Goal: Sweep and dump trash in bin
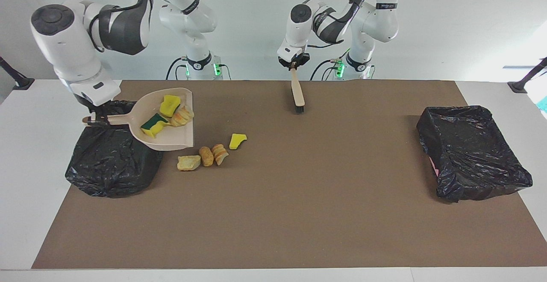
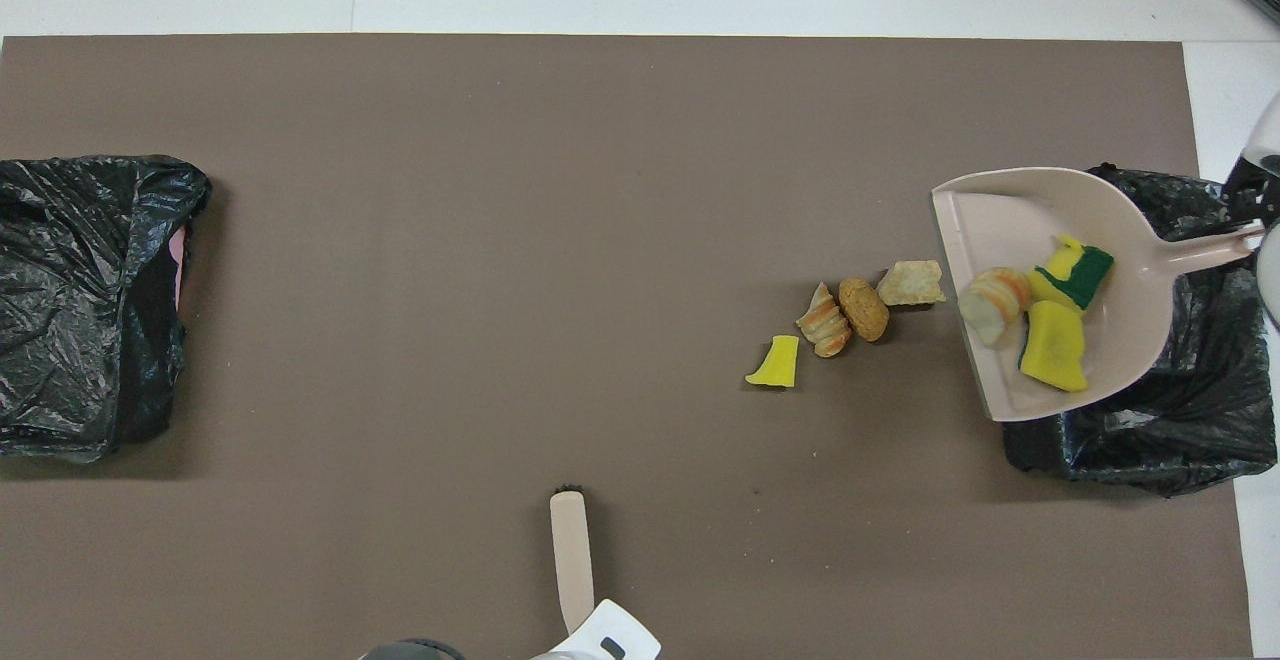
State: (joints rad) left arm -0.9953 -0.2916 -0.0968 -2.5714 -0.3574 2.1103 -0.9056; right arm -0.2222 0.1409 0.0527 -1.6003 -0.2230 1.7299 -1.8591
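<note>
The right gripper has its fingers clamped on the handle of the beige dustpan, holding it raised over the black-lined bin at the right arm's end of the counter. In the pan lie a yellow sponge piece, a green-backed sponge and a bread chunk. In the facing view, at about four o'clock from the pan, three more bread chunks and a yellow scrap rest on the counter. The left gripper has its fingers clamped on the brush, which hangs bristles down. A second bin sits at the left arm's end
</note>
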